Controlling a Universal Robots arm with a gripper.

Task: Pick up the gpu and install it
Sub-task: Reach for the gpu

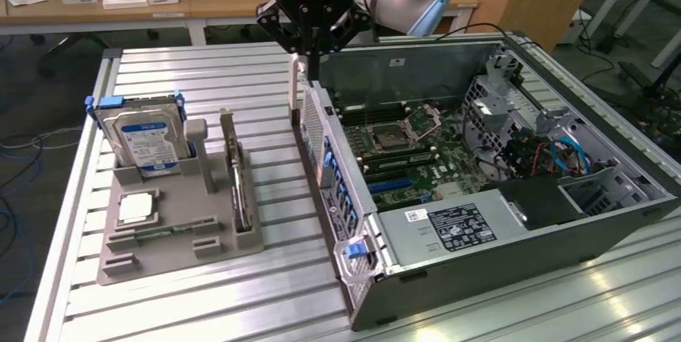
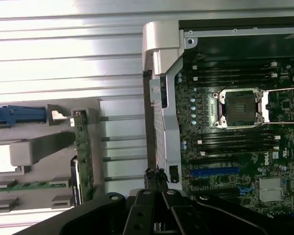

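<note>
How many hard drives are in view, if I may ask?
1: the hard drive stands upright in the grey holder, exterior view's left; the case may hide others.

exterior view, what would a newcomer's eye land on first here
The open computer case on the exterior view's right strikes first, its motherboard laid bare with an empty socket. The black end effector hangs shut over the case's rear edge. On the exterior view's left a grey holder carries a hard drive, a chip and the gpu standing on edge.
</note>
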